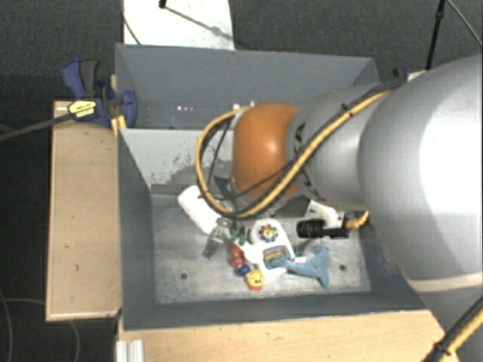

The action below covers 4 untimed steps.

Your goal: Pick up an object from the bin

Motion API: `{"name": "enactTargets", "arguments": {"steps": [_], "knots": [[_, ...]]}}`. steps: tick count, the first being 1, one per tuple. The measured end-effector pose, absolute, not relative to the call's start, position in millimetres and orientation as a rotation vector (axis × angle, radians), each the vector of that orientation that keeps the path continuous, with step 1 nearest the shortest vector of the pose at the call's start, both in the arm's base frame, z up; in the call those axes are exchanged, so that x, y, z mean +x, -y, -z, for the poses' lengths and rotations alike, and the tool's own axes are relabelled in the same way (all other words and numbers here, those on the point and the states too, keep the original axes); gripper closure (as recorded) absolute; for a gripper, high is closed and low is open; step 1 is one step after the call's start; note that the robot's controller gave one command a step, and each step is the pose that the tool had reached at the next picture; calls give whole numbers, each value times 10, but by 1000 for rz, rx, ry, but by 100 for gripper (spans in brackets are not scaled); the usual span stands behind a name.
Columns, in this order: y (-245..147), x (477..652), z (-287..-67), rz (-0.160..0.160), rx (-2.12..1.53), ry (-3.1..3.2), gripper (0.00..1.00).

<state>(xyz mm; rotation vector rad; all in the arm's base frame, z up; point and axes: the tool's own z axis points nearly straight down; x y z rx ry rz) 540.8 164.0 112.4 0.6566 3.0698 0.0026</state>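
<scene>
Camera view: gripper (220, 237), opening unclear, over central heap (269, 256); bare bin floor (177, 271) leftward.

Arm (423, 187): cut off by the right and lower edges; it hides the right wall of the bin (139, 225). Orange cover (264, 153) and cables (205, 168) hide the upper end of a white object (195, 206). Black object (321, 228): partly under the arm. Small coloured pieces (266, 234) beside it: too small to identify.
</scene>
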Motion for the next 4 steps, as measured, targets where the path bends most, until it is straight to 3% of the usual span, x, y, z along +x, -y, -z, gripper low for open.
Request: {"name": "enactTargets", "arguments": {"steps": [1,2,4], "knots": [[-1606,5440,-883,0,824,-3032,0],[-1614,5504,-752,-6,856,-3028,100],[-1611,5489,-799,-3,856,-3029,100]]}}
